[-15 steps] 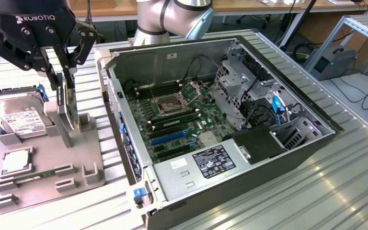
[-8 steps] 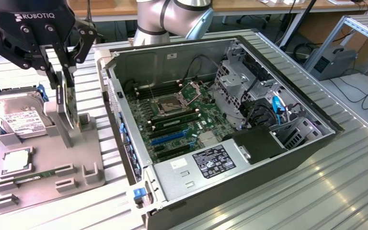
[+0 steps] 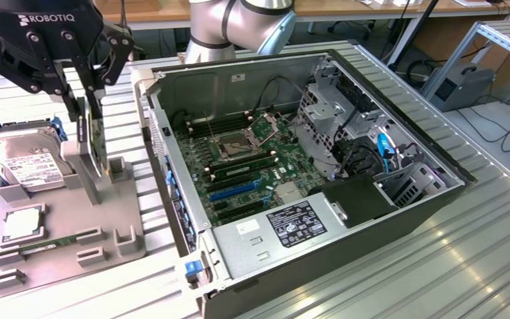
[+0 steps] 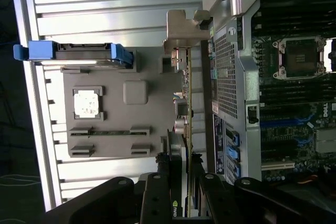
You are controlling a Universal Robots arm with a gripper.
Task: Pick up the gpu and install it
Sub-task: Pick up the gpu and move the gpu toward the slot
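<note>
The gripper [image 3: 87, 109] reaches straight down over the grey parts holder [image 3: 104, 219]. In the wrist view its fingers [image 4: 160, 182] press against both faces of the gpu [image 4: 184, 103], so I judge it clamped on the card's upper edge. The gpu hangs on edge above the holder, lifted clear, with its silver end bracket [image 4: 181, 30] at the end away from the gripper. The holder sits on the slatted worktop [image 3: 467, 266], just beside the open computer case [image 3: 326, 252].

In the holder are a hard drive [image 3: 24, 163] in blue rails, a processor [image 3: 22, 222] and a memory stick [image 3: 51, 242]. Inside the case, the motherboard [image 3: 255, 173] shows blue expansion slots [image 3: 233, 193] near the holder-side wall.

The grip is on a narrow strip near one end, so the long card could pivot or slip between the pads. The case wall stands close by, and a low carry could knock the card against its rim. A card held slightly crooked would probably jam at the slot instead of seating.
</note>
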